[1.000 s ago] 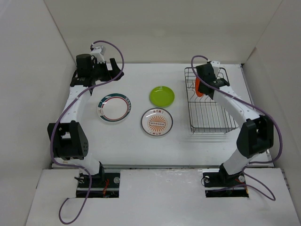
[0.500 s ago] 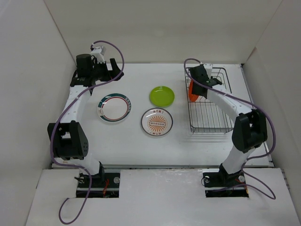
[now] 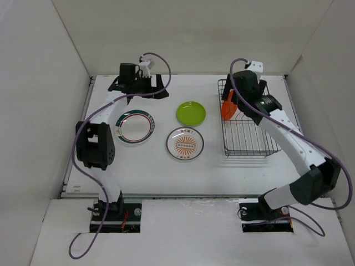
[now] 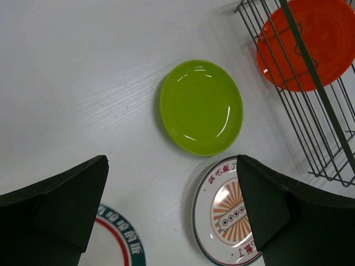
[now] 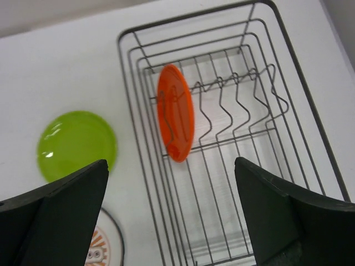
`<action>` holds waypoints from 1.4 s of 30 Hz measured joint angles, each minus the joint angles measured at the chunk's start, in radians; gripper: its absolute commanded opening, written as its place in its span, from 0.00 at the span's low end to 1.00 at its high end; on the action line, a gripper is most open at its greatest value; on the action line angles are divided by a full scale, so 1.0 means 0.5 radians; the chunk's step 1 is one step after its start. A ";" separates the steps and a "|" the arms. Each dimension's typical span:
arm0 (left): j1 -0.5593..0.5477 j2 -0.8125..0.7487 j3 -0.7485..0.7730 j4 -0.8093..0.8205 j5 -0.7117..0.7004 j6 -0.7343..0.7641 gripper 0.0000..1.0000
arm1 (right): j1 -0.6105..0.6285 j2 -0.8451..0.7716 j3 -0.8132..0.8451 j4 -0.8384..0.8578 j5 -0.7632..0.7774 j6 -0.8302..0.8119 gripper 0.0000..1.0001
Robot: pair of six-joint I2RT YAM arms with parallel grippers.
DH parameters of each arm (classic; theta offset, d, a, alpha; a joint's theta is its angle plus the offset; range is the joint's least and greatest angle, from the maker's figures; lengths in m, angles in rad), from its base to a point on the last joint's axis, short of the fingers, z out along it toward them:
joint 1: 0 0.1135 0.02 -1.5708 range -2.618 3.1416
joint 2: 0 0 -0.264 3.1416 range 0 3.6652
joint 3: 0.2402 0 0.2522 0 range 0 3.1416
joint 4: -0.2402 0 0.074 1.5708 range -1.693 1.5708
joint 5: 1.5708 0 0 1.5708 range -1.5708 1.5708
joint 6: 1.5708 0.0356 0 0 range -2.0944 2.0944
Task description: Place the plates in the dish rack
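Right gripper (image 5: 170, 162) hangs over the far end of the dish rack (image 3: 249, 133) with its two dark fingers spread wide and nothing between them. Left gripper (image 4: 172, 158) is spread just as wide and empty, high over the far middle of the table (image 3: 111, 166), looking down on the loose plates.

That table is a plain white board, boxed in by white walls (image 3: 194, 33) at the back and on both sides. The black wire rack sits on its right side, long way running from near to far, with a row of zigzag tines across the far end.

One plate is in the rack: the orange plate (image 5: 175, 113) stands on edge at the tines, close to the rack's left wall. It is plain and glossy.

Three plates lie flat on the table. The lime green plate (image 3: 191, 113) is just left of the rack. The white plate with the orange sunburst (image 3: 184, 143) lies just nearer than the green one. The white plate with the green-and-red rim (image 3: 135, 127) lies further left, apart from both.
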 measured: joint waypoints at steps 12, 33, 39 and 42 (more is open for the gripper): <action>-0.134 0.906 0.628 -0.314 0.257 -0.013 0.90 | 0.188 -0.613 -0.532 0.311 -0.596 -0.018 1.00; -0.477 1.160 0.852 -0.376 -0.019 -0.069 0.32 | 0.299 -0.932 -0.652 0.127 -0.542 -0.002 1.00; -0.472 1.180 0.852 -0.381 -0.063 -0.090 0.13 | 0.299 -0.979 -0.666 0.126 -0.523 -0.001 1.00; -0.468 1.202 0.874 -0.373 -0.045 -0.120 0.03 | 0.299 -0.986 -0.707 0.121 -0.517 0.006 1.00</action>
